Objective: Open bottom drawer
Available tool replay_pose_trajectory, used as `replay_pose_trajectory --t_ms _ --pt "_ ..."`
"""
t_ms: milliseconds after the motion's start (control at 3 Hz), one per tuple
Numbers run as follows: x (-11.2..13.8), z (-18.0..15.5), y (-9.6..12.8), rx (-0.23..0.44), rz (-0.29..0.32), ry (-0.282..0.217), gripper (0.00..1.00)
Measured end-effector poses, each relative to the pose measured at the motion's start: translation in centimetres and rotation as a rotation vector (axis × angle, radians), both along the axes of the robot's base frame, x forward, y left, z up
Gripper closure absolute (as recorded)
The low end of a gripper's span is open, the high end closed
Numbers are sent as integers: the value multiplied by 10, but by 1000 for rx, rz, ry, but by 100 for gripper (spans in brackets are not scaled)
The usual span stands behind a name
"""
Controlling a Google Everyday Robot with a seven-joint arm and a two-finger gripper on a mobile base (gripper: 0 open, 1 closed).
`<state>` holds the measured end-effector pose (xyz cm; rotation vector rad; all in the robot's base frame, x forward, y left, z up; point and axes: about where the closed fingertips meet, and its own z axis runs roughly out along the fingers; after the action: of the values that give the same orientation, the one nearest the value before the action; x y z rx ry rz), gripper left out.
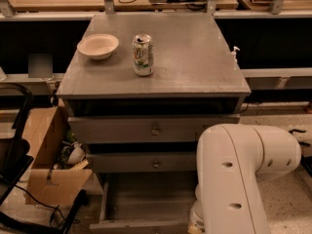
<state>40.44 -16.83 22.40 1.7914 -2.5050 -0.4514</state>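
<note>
The grey cabinet has three drawers. The bottom drawer point(148, 199) stands pulled out toward me, its plain grey inside showing and its front point(139, 226) at the lower edge of the view; its knob just shows there. The top drawer front point(155, 129) and the middle drawer front point(155, 164) are shut, each with a small round knob. My white arm point(234, 179) fills the lower right and covers the drawer's right side. My gripper is hidden behind or below the arm.
A white bowl point(98, 45) and a green-and-white soda can point(143, 55) stand on the cabinet top point(195, 57). An open cardboard box point(48, 169) with clutter sits on the floor at the left, beside a black frame point(14, 150). Desks run along the back.
</note>
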Motion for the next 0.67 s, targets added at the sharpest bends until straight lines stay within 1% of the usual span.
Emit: replay_pose_trajectory --t_ms 333,667 --pt "44 7 -9 -12 78 -95 100" --pt "73 -2 -15 24 145 -154 100"
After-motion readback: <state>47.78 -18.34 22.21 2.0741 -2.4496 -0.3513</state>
